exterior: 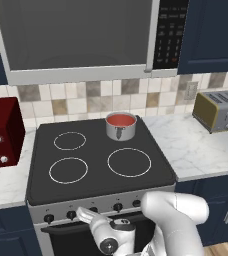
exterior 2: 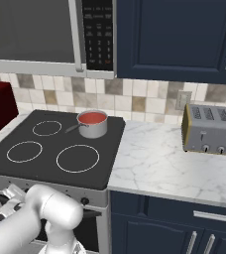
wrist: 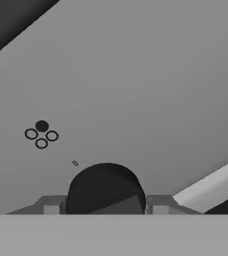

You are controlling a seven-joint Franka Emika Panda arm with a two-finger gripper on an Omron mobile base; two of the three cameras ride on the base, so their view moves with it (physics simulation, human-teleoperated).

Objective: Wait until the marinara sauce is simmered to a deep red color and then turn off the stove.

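Note:
The marinara sauce [exterior: 121, 120] [exterior 2: 92, 117] is a smooth orange-red disc inside a steel saucepan [exterior: 121, 132] on the back right ring of the stove [exterior: 96, 146] [exterior 2: 50, 130]. The black cooktop has four white rings, and a row of black knobs runs along its silver front panel. My gripper [exterior: 85, 215] is low at that panel, left of its middle. In the hand view my gripper [wrist: 106, 206] is shut on a round black knob [wrist: 105, 187], one fingertip on each side. A four-circle burner mark [wrist: 41, 135] with one filled circle is printed beside the knob.
A red microwave [exterior: 1, 132] stands on the counter left of the stove. A toaster [exterior: 218, 110] [exterior 2: 211, 129] sits on the marble counter [exterior 2: 154, 163] to the right. A large grey microwave [exterior: 76, 35] hangs overhead. The oven door handle [wrist: 211, 187] runs just below the knobs.

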